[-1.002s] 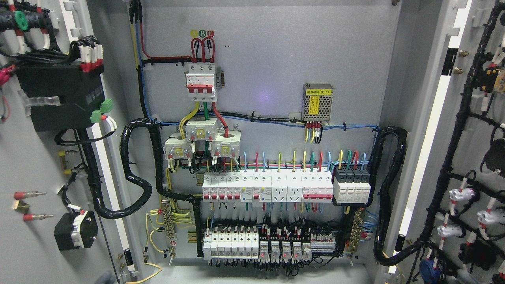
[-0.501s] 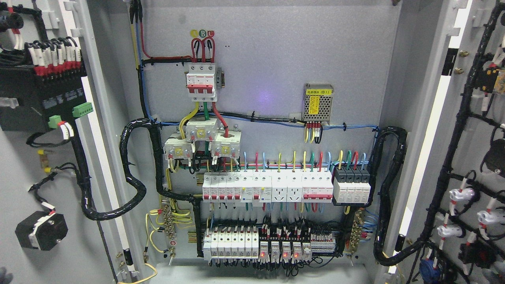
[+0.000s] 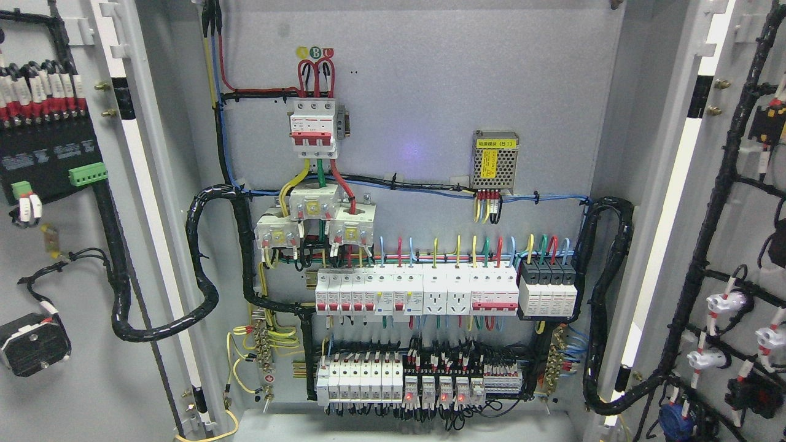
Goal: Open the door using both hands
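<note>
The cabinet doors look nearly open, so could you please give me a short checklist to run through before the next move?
1. Left door swung clear of the opening: ok, its inner face with wiring shows at the picture's left.
2. Right door swung clear: ok, inner face shows at the right.
3. Cabinet interior unobstructed: ok, the breaker rows are in full view.
4. Black cable loop to the left door not pulled taut: ok, it hangs in a slack curve.
5. Both hands' hold on the doors: cannot tell, neither hand is in view.
6. Door travel left: cannot tell, outer edges are out of frame.
</note>
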Available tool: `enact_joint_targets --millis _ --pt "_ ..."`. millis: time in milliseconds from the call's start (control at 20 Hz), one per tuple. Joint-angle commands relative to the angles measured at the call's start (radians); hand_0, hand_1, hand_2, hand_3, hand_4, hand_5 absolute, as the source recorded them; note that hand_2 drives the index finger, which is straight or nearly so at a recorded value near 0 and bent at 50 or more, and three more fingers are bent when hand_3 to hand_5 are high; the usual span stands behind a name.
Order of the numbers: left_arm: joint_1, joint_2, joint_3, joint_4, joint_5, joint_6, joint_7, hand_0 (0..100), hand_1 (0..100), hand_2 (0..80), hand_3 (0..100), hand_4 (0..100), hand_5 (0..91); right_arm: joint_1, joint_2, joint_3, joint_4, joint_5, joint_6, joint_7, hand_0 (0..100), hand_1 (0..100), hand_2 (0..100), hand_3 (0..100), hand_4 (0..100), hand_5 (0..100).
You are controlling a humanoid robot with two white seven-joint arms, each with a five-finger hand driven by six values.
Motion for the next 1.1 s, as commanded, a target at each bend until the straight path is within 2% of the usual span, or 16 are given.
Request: enact_joint_targets --millis 0,150,250,351,501,601,751,1052 --pt "-0.133 0.195 0.052 0.411 0.019 -0.89 -0.001 0 0 0.0 0 0 0.0 0.026 0.017 -0.071 0.02 -0.027 -0.002 0.0 0 0 0 0 0 0" --pt "-0.194 0.215 0.026 0.495 0.016 -0.89 -0.003 0 0 0.0 0 0 0.0 0.035 0.024 -0.084 0.02 -0.028 -0.002 0.0 0 0 0 0 0 0" --pt "-0.219 0.217 -0.005 0.519 0.015 -0.89 -0.003 0 0 0.0 0 0 0.0 0.04 0.024 -0.093 0.02 -0.031 -0.002 -0.014 0 0 0 0 0 0" --pt "-0.22 0.217 -0.011 0.516 0.016 -0.892 -0.003 0 0 0.0 0 0 0.0 0.041 0.024 -0.104 0.02 -0.053 -0.002 -0.039 0 0 0 0 0 0" --pt "-0.216 0.218 -0.014 0.506 0.018 -0.892 -0.001 0 0 0.0 0 0 0.0 0.043 0.024 -0.113 0.02 -0.07 -0.002 -0.042 0 0 0 0 0 0" --pt "-0.203 0.237 -0.036 0.473 0.019 -0.892 0.009 0 0 0.0 0 0 0.0 0.043 0.024 -0.116 0.021 -0.071 -0.002 -0.043 0 0 0 0 0 0" --pt "-0.168 0.255 -0.106 0.399 0.016 -0.892 0.092 0 0 0.0 0 0 0.0 0.043 0.024 -0.117 0.032 -0.071 -0.002 -0.048 0 0 0 0 0 0" --pt "-0.075 0.244 -0.138 0.162 0.015 -0.892 0.101 0 0 0.0 0 0 0.0 0.046 0.024 -0.117 0.037 -0.071 -0.002 -0.051 0 0 0 0 0 0"
